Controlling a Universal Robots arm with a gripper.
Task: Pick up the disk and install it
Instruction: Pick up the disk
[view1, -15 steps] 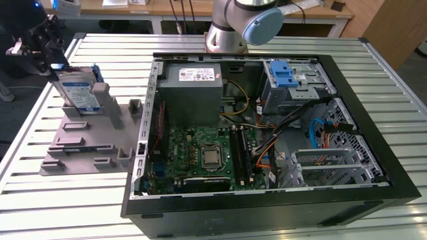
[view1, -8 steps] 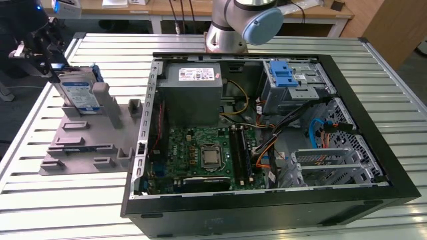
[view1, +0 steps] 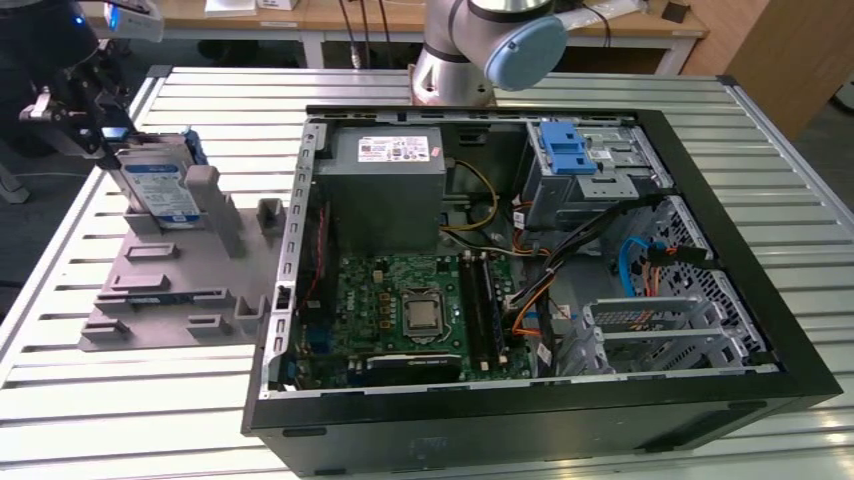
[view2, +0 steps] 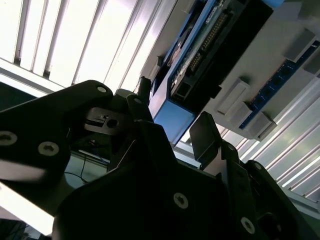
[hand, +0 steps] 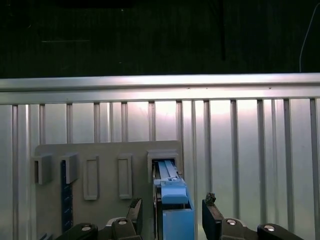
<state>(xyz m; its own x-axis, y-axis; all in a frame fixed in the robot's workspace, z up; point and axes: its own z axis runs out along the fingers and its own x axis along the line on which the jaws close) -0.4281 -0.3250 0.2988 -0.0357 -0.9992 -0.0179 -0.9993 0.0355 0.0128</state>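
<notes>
- We read the step in hand as the pick-up, at the point just short of the grasp: nothing has been lifted yet.
- The disk (view1: 158, 190) stands on edge in a slot of the grey holder (view1: 160, 290). In the exterior view the holder lies on the slatted table (view1: 134, 400), at about nine o'clock from the open computer case (view1: 534, 430).
- The gripper (hand: 172, 202) is at about eleven o'clock from the disk in the exterior view, close over its upper end.
- In the first wrist view the fingers (hand: 212, 217) are spread, one on each side of the disk's blue carrier frame. We see a sliver of gap at each side, so we judge the pincer released and holding nothing.
- The case is open. A drive cage with a blue latch (view1: 567, 148) sits at about one o'clock inside it. We take this, as a guess, for the place the disk belongs.
- In our judgement, a sound grasp from here calls for the fingers to meet the frame's two flat sides squarely, low enough to grip firmly. The pull should then run straight along the slot, since a tilted pull could jam the disk in the holder.
</notes>
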